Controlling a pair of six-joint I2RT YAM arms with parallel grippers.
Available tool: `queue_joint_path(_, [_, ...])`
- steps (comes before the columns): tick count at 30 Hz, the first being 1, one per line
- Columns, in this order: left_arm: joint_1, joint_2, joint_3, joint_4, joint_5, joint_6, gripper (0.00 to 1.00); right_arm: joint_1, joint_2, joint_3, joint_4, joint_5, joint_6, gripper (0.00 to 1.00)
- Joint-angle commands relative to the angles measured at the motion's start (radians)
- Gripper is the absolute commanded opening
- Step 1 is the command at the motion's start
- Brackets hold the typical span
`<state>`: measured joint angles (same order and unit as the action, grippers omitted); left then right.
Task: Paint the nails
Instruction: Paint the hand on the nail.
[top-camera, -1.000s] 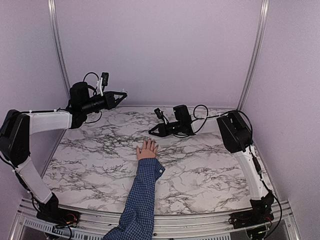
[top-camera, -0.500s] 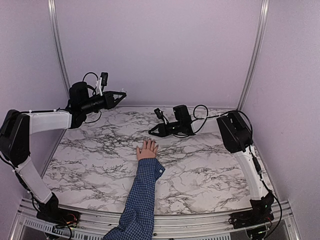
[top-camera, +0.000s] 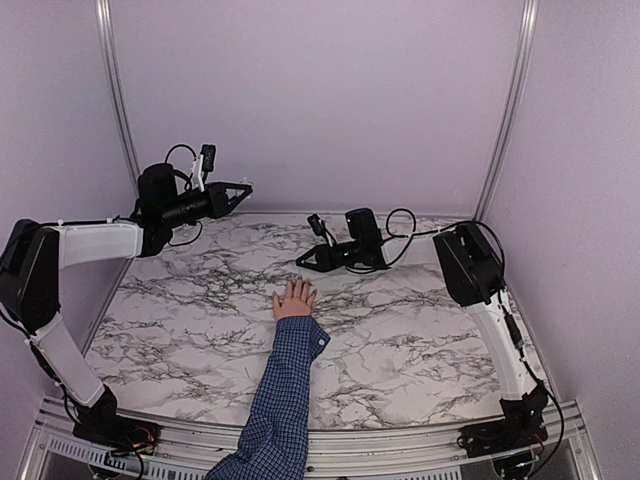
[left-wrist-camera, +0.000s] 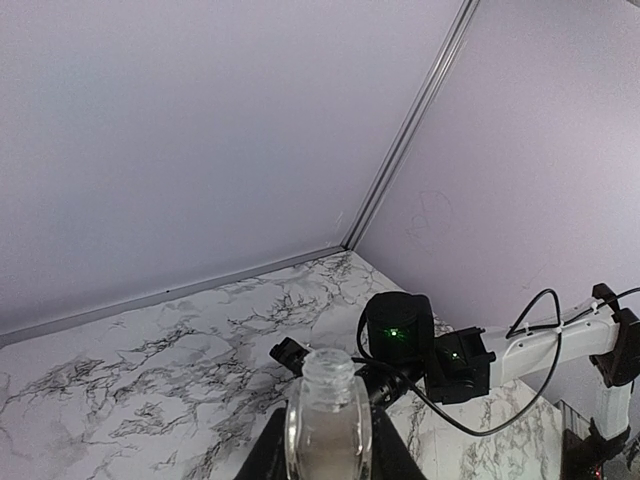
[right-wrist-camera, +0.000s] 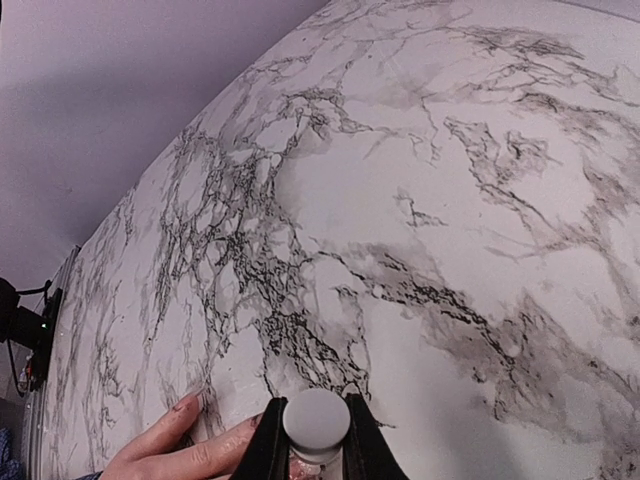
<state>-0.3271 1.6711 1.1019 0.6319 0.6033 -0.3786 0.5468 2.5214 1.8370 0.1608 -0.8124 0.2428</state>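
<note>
The left end effector (top-camera: 243, 188) is raised high over the far left part of the worktop (top-camera: 400, 330) and points to the middle. It is clenched on a small bottle (left-wrist-camera: 328, 420) of clear glass. The bottle stands upright between the two fingers, and its threaded neck is open at the top. On the glass I cannot make out any label.

The right end effector (top-camera: 303, 263) is low over the worktop, a little beyond the fingertips of the hand (top-camera: 293, 299). It grasps a white cap (right-wrist-camera: 316, 420) with a round flat top. From the wrist view, the part under the cap is hidden by the fingers of the end effector. The cap is just beside two fingers of the hand, and I cannot tell if it touches them.

The hand lies flat on the worktop, near its middle, with the fingers spread and pointing away from the arm bases. The nails (top-camera: 296, 285) are at the far ends of these fingers and are too small to see one by one in the top view. A blue checked sleeve (top-camera: 285, 390) runs from the wrist back to the near edge.

The worktop has a white marble pattern with dark veins. Lilac walls (top-camera: 320, 100) with metal rails (top-camera: 510, 110) close it on three sides. A black cable (top-camera: 405, 225) loops at the right wrist, where a small green light (left-wrist-camera: 392, 333) glows.
</note>
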Motion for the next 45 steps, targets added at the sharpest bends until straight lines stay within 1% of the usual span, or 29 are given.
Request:
queue_joint_path(1, [0.009, -0.006, 0.021, 0.047, 0.021, 0.008, 0.00, 0.007, 0.022, 0.044, -0.005, 0.021, -0.002, 0.00])
queue_joint_path(34, [0.019, 0.015, 0.033, 0.048, 0.029, 0.000, 0.00, 0.000, 0.039, 0.090, -0.045, 0.071, -0.013, 0.00])
queue_joint_path(45, [0.018, 0.010, 0.030, 0.048, 0.026, -0.004, 0.00, -0.013, 0.009, 0.078, 0.000, 0.042, 0.012, 0.00])
